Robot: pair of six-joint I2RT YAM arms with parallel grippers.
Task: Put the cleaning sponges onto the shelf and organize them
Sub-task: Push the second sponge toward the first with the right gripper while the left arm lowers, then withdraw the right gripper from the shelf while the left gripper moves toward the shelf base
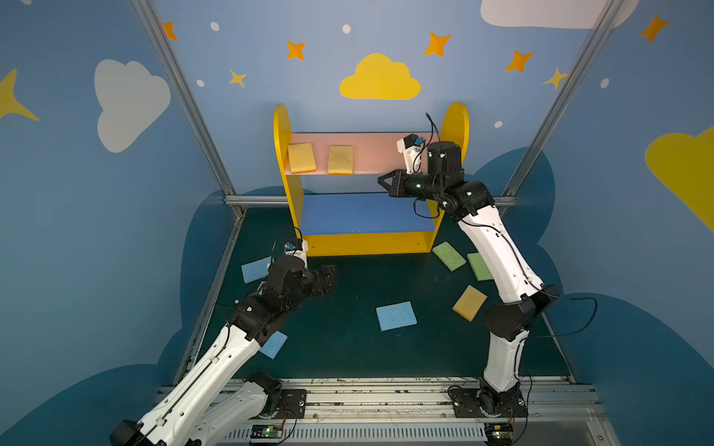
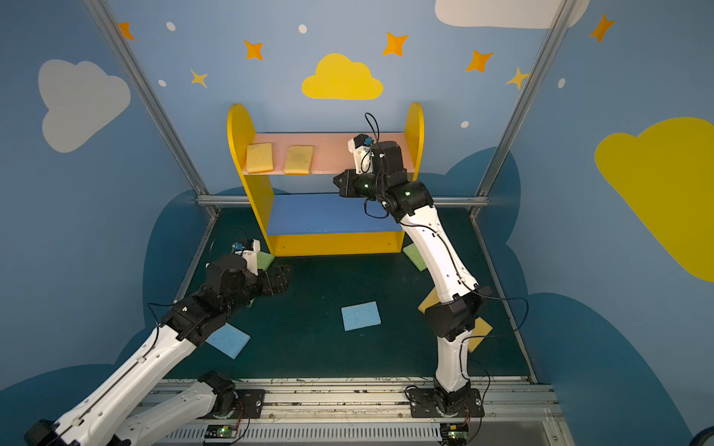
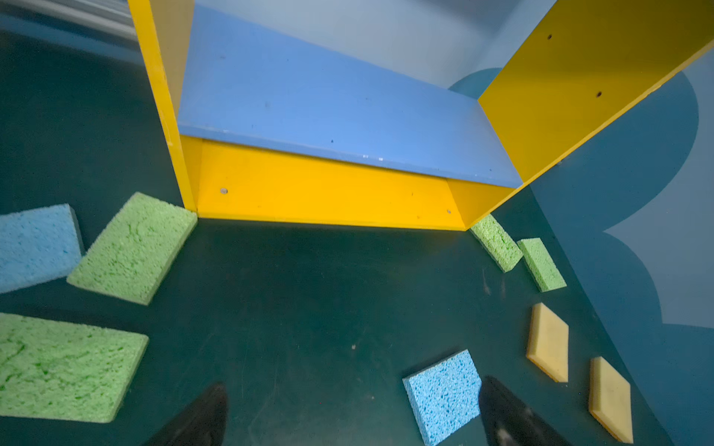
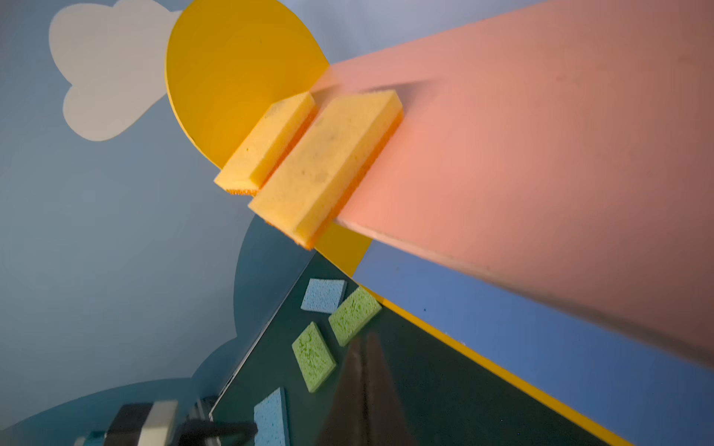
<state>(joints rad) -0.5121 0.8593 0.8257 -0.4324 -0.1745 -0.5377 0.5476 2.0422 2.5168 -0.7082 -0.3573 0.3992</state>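
- Top views, both: the shelf [image 1: 282, 154] stands at the far middle of the tabletop [image 1: 367, 355], its open front facing the arms.
- Pink upper board [image 1: 382, 154]: carries the left yellow sponge [image 1: 301, 158] and the second yellow sponge [image 1: 340, 160]. Both lie flat and side by side at the far-left end, just apart, with their front edges slightly over the lip. This looks like sorting by colour, with the right of the board kept free for more.
- Blue middle board [image 1: 359, 212]: carries nothing.
- Right claw [image 1: 381, 180]: pressed together on nothing, and held just in front of the pink board's lip toward its right end.
- Left claw [image 3: 353, 419]: spread wide and empty, well above the tabletop at the near left and facing the shelf base. It appears set to take a loose sponge.
- Loose on the tabletop, left side: blue sponge [image 3: 36, 245], green sponge [image 3: 133, 249], large-looking green sponge [image 3: 65, 376], and a blue sponge under the left arm [image 1: 273, 344].
- Loose, middle: centre blue sponge [image 1: 396, 316].
- Loose, right side: green pair [image 1: 448, 256] by the shelf's right foot, near yellow sponge [image 1: 469, 302], and last yellow sponge [image 3: 610, 397].
- Writing: no brand, label or lettering can be read on the sponges or the shelf.
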